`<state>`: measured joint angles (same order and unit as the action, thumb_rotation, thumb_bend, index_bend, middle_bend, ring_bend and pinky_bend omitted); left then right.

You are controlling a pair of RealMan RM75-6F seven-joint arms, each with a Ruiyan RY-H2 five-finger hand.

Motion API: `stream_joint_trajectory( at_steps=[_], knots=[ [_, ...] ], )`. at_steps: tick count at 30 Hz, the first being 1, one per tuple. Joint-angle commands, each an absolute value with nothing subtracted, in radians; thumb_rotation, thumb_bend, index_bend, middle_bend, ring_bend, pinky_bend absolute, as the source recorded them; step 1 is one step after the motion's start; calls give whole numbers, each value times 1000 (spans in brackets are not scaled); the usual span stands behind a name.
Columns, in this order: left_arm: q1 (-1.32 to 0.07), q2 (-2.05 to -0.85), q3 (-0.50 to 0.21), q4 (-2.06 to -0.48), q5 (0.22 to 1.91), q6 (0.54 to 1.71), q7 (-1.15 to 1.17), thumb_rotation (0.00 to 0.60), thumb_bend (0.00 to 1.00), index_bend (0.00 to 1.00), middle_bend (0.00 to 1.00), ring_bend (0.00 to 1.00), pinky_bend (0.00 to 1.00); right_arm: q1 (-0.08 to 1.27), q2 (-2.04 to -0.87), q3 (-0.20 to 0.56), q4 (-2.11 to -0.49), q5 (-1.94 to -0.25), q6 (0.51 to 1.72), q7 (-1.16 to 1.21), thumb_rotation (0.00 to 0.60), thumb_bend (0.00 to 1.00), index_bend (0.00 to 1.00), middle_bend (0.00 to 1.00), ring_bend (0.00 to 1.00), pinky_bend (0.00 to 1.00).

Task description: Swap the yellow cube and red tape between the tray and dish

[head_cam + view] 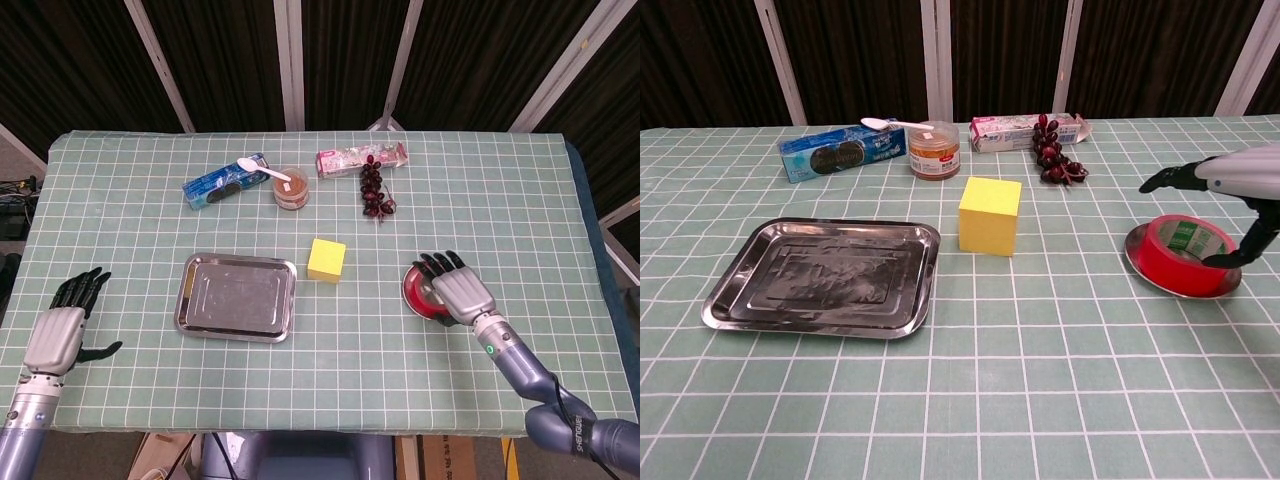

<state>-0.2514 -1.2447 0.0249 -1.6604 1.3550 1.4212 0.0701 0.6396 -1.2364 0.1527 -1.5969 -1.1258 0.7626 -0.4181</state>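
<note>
Two hands show over the bench point(120, 200). The left hand point(58, 335) hovers over the near left corner, fingers spread, holding nothing. The right hand point(458, 287) hangs over the tape point(1181, 253), fingers spread and pointing away from the robot; in the chest view the thumb reaches down beside the roll's right side, but whether it touches cannot be told.

The tape is red and lies flat in the dish point(1232, 285), its hole facing up. The tray point(236, 297) sits left of centre, bare, its long side running left to right. The cube point(326, 259) stands on the cloth just beyond the tray's far right corner, a little turned so its edges are not square with the grid; it lies between tray and dish, nearer the tray.

Further back are a biscuit pack point(226, 181) lying slantwise, a spoon point(262, 170) resting across a jar point(291, 189), a bunch of grapes point(374, 188), and a pink packet point(360, 158) lying left to right.
</note>
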Motion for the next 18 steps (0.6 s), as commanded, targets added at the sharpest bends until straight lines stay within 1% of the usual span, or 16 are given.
stream_joint_trajectory(
  at_steps=[1, 7, 18],
  knots=[
    [-255, -1249, 19, -1662, 1362, 1412, 74, 600, 26, 0, 17, 0, 0, 657, -1242, 155, -1603, -1109, 761, -430, 524, 325, 0, 0, 0, 0],
    [-270, -1259, 2, -1667, 1376, 1380, 85, 600, 26, 0, 17, 0, 0, 707, -1246, 138, -1597, -1045, 726, -475, 524, 324, 0, 0, 0, 0],
    [-266, -1262, -13, -1654, 1386, 1360, 74, 600, 26, 0, 18, 0, 0, 765, -1264, 98, -1565, -948, 714, -526, 524, 322, 0, 0, 0, 0]
  ],
)
